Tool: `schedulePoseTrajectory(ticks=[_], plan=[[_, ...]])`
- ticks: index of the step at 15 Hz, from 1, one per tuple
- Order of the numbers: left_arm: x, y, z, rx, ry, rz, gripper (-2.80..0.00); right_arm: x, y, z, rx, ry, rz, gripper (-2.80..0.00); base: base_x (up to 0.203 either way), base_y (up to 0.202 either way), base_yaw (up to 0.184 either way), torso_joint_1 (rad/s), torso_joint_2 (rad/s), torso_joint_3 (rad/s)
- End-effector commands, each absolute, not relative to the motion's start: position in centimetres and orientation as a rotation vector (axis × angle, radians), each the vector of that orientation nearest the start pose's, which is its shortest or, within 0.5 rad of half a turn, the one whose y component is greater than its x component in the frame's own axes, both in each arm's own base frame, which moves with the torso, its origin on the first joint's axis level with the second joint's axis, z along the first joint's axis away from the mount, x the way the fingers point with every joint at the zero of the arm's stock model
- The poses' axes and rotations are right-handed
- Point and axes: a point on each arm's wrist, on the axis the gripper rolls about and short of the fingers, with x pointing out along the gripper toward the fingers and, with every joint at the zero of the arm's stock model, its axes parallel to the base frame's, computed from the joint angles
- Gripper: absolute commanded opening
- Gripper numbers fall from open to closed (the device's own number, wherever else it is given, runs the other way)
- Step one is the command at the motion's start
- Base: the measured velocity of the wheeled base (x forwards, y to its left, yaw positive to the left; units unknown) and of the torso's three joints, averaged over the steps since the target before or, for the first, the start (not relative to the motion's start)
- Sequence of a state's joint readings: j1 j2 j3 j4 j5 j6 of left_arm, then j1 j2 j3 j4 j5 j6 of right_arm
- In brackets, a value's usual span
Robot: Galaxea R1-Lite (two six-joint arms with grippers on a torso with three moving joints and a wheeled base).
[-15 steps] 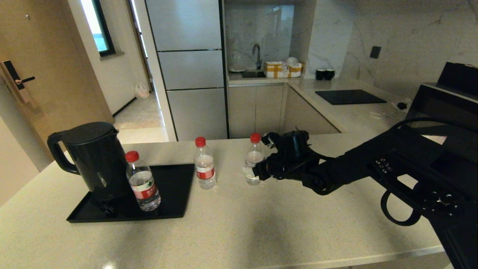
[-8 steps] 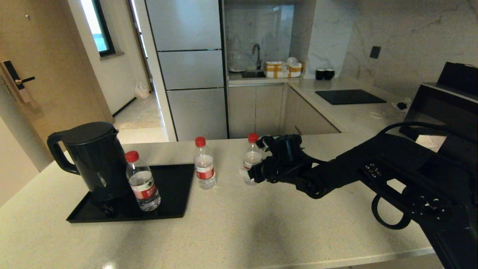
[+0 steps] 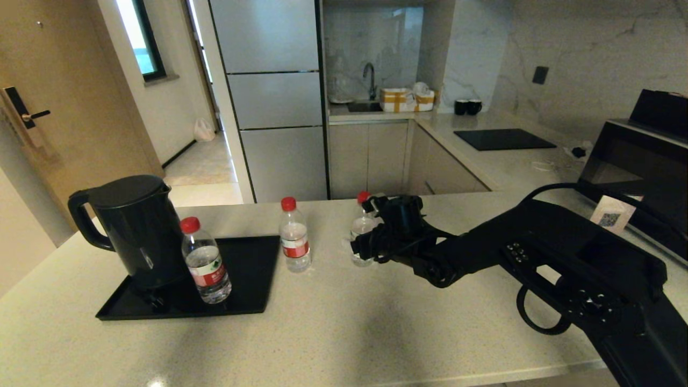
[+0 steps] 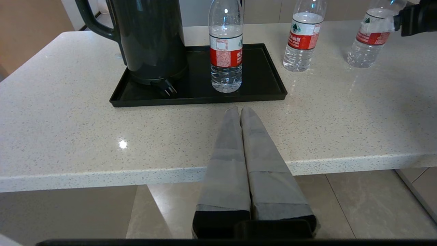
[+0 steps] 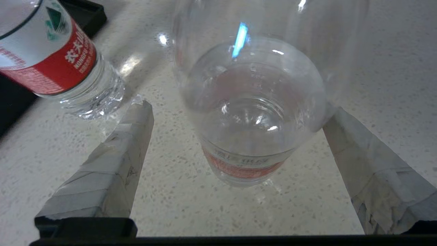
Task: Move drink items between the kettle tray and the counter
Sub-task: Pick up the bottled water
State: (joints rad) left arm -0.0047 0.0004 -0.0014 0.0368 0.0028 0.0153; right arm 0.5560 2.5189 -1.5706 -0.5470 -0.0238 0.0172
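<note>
Three clear water bottles with red caps stand upright. One bottle (image 3: 206, 266) is on the black kettle tray (image 3: 247, 279) beside the black kettle (image 3: 137, 226). A second bottle (image 3: 295, 242) stands on the speckled counter (image 3: 349, 333) just right of the tray. The third bottle (image 3: 361, 231) is further right, partly hidden by my right gripper (image 3: 371, 228). In the right wrist view that gripper (image 5: 238, 110) is open, with the third bottle (image 5: 245, 164) between its taped fingers (image 5: 116, 160). My left gripper (image 4: 240, 110) is shut and empty, parked at the counter's near edge in front of the tray (image 4: 269, 78).
A black appliance (image 3: 639, 161) and a small white card (image 3: 609, 214) stand at the right end of the counter. Behind are a cooktop panel (image 3: 502, 140), two black mugs (image 3: 467, 107) and a sink (image 3: 364, 106). The counter's near edge runs across the front.
My right arm has reached further left, so the open gripper now covers more of the rightmost bottle. The bottles, tray and kettle have not moved.
</note>
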Motion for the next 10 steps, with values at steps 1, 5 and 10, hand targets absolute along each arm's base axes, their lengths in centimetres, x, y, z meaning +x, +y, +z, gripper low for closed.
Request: schedulePoseTrajectory(ticks=[1, 5, 10], plan=[[-2.3, 0.0, 7.2, 0.015, 0.035, -0.002, -2.8, 42.7, 26.7, 3.5, -0.092, 0.391, 0.515, 0.0, 0.0, 0.0, 0.0, 0.0, 0.0, 0.0], [-2.3, 0.0, 7.2, 0.015, 0.037, -0.002, -2.8, 42.9, 27.2, 3.2, -0.083, 0.383, 0.494, 0.0, 0.0, 0.0, 0.0, 0.0, 0.0, 0.0], [-2.3, 0.0, 7.2, 0.016, 0.035, -0.002, -2.8, 43.2, 27.7, 2.9, -0.079, 0.369, 0.441, 0.0, 0.0, 0.0, 0.0, 0.0, 0.0, 0.0]])
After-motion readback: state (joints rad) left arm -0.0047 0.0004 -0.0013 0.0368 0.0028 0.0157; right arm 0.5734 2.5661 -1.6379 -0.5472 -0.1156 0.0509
